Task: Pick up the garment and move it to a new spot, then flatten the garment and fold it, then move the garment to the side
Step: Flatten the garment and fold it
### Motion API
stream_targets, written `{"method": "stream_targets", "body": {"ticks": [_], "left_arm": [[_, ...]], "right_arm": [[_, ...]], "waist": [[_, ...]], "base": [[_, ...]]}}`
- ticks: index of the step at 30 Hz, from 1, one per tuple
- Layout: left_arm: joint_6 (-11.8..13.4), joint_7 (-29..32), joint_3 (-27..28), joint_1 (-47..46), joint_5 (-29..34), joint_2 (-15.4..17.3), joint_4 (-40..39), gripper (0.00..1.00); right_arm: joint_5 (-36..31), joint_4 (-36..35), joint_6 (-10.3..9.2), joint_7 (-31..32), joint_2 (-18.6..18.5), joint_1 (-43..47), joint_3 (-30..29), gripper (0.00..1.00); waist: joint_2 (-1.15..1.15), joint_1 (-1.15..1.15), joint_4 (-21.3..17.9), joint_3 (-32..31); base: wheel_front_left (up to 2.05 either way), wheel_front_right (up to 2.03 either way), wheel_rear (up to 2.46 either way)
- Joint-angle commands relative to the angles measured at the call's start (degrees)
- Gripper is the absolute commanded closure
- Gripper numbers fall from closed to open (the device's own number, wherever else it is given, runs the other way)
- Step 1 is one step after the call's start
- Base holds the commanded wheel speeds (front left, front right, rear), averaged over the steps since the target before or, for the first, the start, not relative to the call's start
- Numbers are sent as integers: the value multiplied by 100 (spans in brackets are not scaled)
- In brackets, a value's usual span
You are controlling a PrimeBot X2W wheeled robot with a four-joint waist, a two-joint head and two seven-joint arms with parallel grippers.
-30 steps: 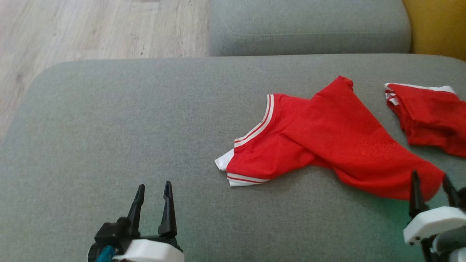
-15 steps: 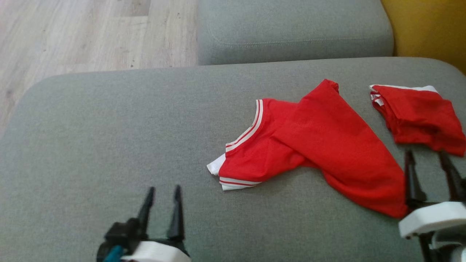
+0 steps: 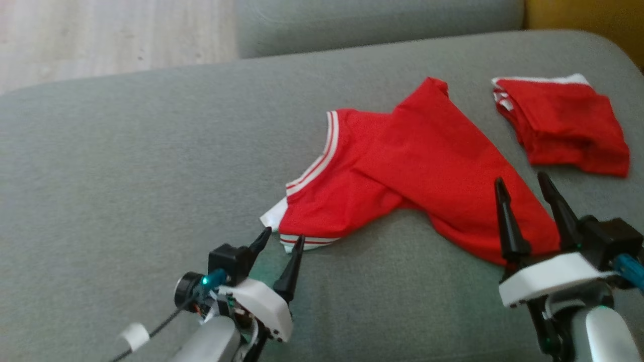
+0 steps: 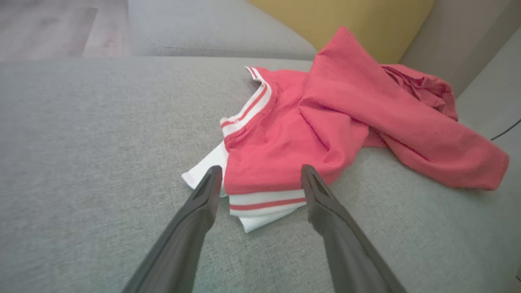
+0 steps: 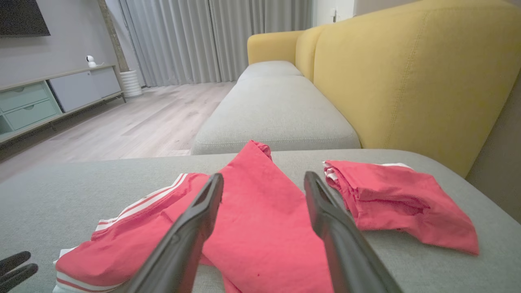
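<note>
A crumpled red garment (image 3: 402,171) with white striped trim lies on the grey sofa seat (image 3: 126,166), right of centre. My left gripper (image 3: 283,237) is open, its fingertips at the garment's white-trimmed near corner (image 4: 264,201), which lies between the fingers in the left wrist view. My right gripper (image 3: 520,181) is open too, hovering above the garment's lower right end (image 5: 260,228). Nothing is held by either one.
A second red piece (image 3: 558,125), folded, lies on the seat at the far right (image 5: 399,199). Another grey cushion (image 3: 372,20) sits behind, a yellow backrest (image 5: 411,77) to the right, wooden floor (image 3: 100,35) at the upper left.
The head camera has tilted down and turned. Both arms have reached forward: the left gripper now meets the garment's near corner, the right one is over its right end.
</note>
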Motion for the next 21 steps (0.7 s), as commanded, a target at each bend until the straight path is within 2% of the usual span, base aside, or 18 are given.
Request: {"method": "stream_targets", "body": {"ticks": [1, 12, 21], "left_arm": [[-40, 32, 140, -319, -20, -1, -14, 0], [-345, -42, 121, -943, -229, -91, 1034, 0], [-499, -315, -165, -952, -393, -197, 937, 0]], "right_arm": [[41, -148, 37, -79, -50, -271, 170, 0], [75, 171, 37, -269, -50, -475, 188, 0], [109, 256, 37, -352, -50, -462, 112, 0]], "waist": [[0, -1, -166, 165], [0, -1, -395, 408], [0, -1, -387, 379]], "base": [[0, 0, 0], [0, 0, 0], [0, 0, 0]]}}
